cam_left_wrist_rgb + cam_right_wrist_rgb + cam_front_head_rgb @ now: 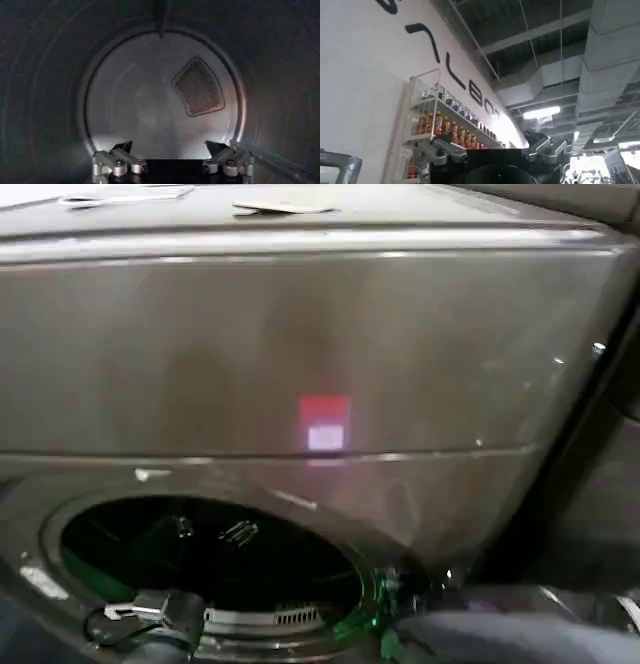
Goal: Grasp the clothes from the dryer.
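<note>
The dryer (300, 334) is a large bronze-grey machine with a pink-red light (324, 424) on its front. Its round drum mouth (210, 559) gapes dark at the lower left. My left arm (150, 619) reaches in over the mouth's lower rim. Inside the drum, my left gripper (167, 142) stands open, nothing between its fingers, facing the pale back wall (140, 100). The clothes are out of view. My right gripper (486, 134) is open and empty, pointing up at the room's ceiling, away from the dryer.
A perforated vent (199, 86) sits on the drum's back wall, and a dark paddle (161, 17) hangs at the drum's top. The dryer's open door lies low at the right of the mouth. A wall rack of bottles (445, 125) shows past the right gripper.
</note>
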You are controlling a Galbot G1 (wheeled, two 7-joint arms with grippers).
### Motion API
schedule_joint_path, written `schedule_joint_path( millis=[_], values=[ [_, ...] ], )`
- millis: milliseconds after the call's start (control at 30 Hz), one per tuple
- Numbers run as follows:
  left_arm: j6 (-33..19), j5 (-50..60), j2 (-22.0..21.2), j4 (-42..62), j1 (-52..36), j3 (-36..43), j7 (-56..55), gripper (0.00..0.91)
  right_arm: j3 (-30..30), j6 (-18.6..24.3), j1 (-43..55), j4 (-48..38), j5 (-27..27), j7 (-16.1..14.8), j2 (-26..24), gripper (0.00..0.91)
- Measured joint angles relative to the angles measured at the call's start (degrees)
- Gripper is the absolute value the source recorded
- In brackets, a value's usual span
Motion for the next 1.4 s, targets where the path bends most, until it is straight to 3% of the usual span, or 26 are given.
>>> schedule_joint_path(
  millis=[300,500,1067,1400],
  values=[
    [-1.0,-1.5,1.3,2.6,-2.9,-0.3,-0.4,0.907,1.4,-1.2,-1.4,1.6,-2.6,-0.3,-0.2,0.907],
    [-1.2,-2.6,1.6,8.1,-9.3,1.5,-0.5,0.907,2.9,-0.4,-2.8,1.1,-3.0,0.6,-0.8,0.907],
    [-2.8,-3.8,-1.1,40.7,-39.5,6.8,-1.8,0.907,5.1,0.2,-4.1,-0.7,-3.3,0.9,-0.8,0.907],
    [-0.4,-3.0,-1.6,60.3,-54.9,9.8,2.4,0.907,4.0,0.2,-2.9,-0.7,-3.6,0.9,-0.9,0.907]
  ],
)
